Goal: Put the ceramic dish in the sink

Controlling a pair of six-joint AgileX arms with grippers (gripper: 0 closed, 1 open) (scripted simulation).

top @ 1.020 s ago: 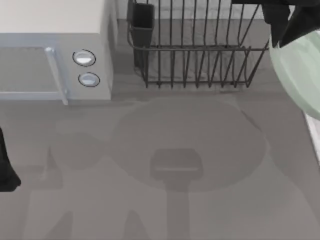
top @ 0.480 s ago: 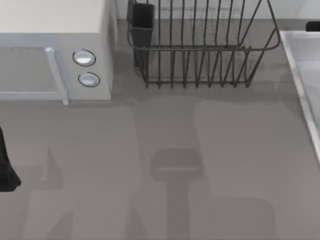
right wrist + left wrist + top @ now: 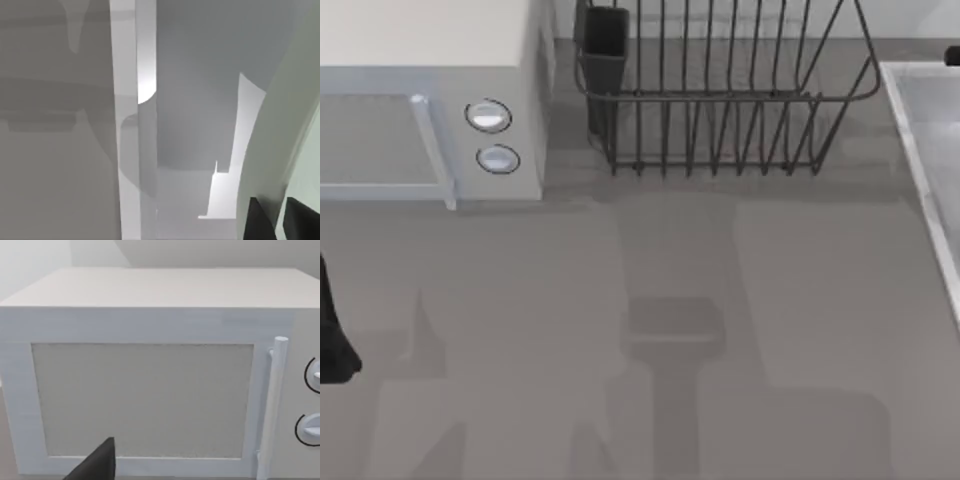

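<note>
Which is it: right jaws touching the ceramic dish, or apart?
Touching. The right wrist view shows the right gripper with a dark jaw on either side of the ceramic dish rim, no gap.

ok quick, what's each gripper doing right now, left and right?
Left gripper: parked facing the microwave.
Right gripper: shut on the ceramic dish, over the sink.

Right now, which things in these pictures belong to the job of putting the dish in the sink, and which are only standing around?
Belongs to the job:
- ceramic dish, gripped at its rim by the right gripper
- sink, at the table's right

Just standing about:
- microwave
- dish rack
- left gripper, parked facing the microwave
</note>
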